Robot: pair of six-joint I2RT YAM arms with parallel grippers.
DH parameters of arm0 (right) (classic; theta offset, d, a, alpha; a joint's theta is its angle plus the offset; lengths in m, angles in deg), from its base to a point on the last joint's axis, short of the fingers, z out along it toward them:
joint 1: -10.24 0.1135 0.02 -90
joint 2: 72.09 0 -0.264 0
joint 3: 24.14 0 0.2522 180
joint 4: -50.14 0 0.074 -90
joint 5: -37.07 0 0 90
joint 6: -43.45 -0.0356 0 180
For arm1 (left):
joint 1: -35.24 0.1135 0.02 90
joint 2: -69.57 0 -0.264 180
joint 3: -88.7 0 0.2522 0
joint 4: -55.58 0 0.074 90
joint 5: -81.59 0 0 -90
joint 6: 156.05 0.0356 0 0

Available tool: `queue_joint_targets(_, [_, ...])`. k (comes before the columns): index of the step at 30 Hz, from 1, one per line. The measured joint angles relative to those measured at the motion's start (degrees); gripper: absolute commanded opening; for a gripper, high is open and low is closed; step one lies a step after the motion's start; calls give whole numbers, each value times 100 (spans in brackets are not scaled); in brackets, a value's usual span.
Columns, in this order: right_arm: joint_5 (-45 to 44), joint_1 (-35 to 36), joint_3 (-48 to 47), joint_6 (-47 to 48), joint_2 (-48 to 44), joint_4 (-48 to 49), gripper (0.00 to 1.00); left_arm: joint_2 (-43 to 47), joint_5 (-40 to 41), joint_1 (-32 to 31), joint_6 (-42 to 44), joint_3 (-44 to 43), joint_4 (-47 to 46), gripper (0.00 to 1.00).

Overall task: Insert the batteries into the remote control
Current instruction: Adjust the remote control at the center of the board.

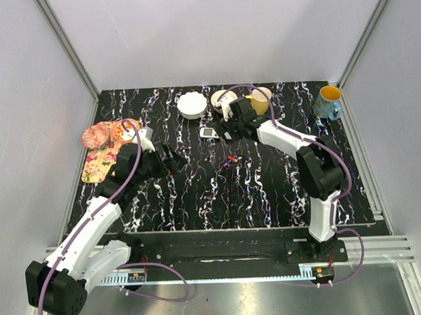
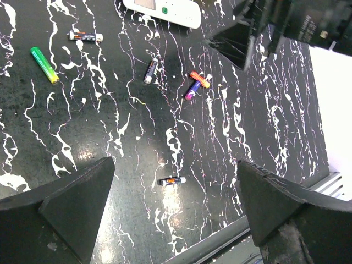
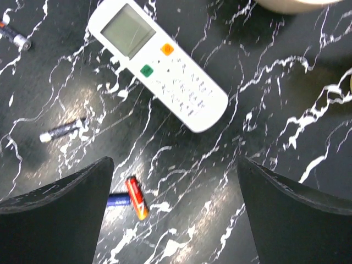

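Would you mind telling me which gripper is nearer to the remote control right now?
Right. The right gripper hangs open just short of the remote control; the left gripper sits farther off, with scattered batteries between it and the remote.

a black, white-veined marble desk [image 1: 198,199] sits between pale grey walls [image 1: 227,32] edged with aluminium rails [image 1: 68,48].

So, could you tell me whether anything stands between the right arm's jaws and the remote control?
Nothing visible does: the right gripper, jaws open, hovers over the table just short of the remote control.
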Motion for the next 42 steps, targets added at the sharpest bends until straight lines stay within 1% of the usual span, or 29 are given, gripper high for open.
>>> queue_joint_targets(6, [28,-2,-1237,573,925,-262,100,0,-76,0,9,4,-55,99])
queue_joint_targets(13, [273,-146,-1871,868,1528,-472,100,0,-90,-2,9,46,-39,99])
queue_joint_targets(19, [487,-323,-2107,872,1886,-573,100,-42,-90,-2,35,46,-46,99])
queue_joint_targets(25, [651,-328,-2326,868,2153,-684,99,-190,-109,-2,63,46,-22,99])
queue_joint_targets(36, [887,-326,-2496,662,2326,-817,90,-190,-131,-2,63,46,-26,99])
queue_joint_targets(42, [863,-269,-2114,424,2205,-669,86,-186,-149,-2,48,116,-63,99])
